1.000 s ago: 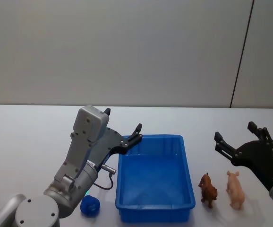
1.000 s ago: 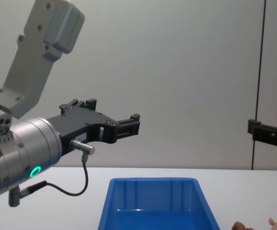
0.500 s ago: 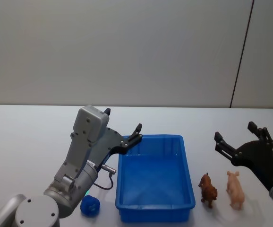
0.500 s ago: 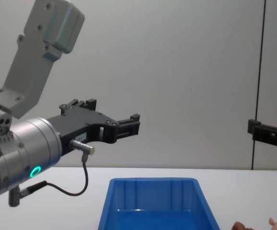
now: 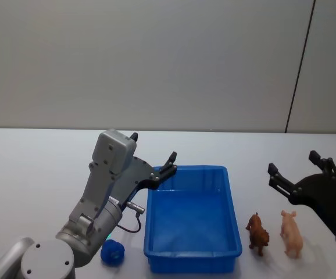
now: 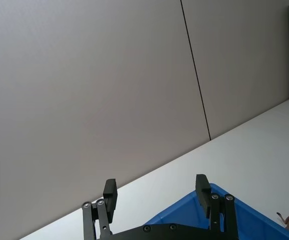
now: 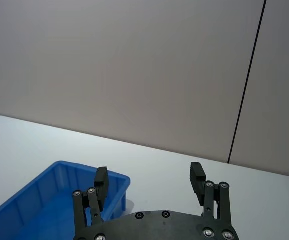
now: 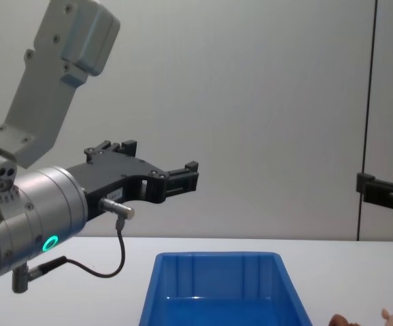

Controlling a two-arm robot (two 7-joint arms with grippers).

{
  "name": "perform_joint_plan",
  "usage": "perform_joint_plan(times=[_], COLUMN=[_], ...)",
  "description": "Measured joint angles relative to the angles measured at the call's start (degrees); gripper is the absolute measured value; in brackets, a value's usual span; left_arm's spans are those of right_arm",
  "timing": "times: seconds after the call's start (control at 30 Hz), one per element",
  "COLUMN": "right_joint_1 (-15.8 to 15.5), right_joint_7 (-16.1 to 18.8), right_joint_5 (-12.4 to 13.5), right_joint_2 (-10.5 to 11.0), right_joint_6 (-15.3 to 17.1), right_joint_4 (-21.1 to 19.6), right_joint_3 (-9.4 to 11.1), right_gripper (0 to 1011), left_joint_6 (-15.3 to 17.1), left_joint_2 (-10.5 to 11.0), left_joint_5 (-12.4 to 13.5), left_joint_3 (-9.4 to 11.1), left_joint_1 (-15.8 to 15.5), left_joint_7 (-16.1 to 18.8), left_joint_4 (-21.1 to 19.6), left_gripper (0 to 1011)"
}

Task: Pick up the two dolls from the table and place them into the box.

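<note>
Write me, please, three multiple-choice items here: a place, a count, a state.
1. Relative to the box, where do the brown doll and the pink doll stand? A) inside it B) on the table, to its right C) on the table, to its left
2. How many dolls lie in the box? A) two B) one C) none
3. The right gripper is: A) open and empty B) shut on a doll C) shut and empty
Answers: 1 B, both stand beside its right wall; 2 C, its floor is bare; 3 A, fingers spread, nothing between.
</note>
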Motion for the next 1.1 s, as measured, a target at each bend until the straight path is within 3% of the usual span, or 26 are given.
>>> perform_joint_plan(times=[0.53, 1.1], right_joint_1=[0.66, 2.42], right_joint_7=[3.48, 8.8], right_joint_5=[1.8, 1.52], right_joint_2=[3.08, 4.15], right_joint_6=[4.6, 11.15], right_joint_4=[4.94, 10.67], right_joint_3=[2.62, 3.11], right_gripper=[1001, 1001], left_joint_6=[0.0, 0.0], left_joint_2=[0.0, 0.0], left_joint_5=[0.0, 0.0], left_joint_3=[0.0, 0.0], left_joint_1=[0.0, 0.0], left_joint_7=[0.0, 0.0], left_joint_4=[0.0, 0.0], left_gripper=[1001, 1000])
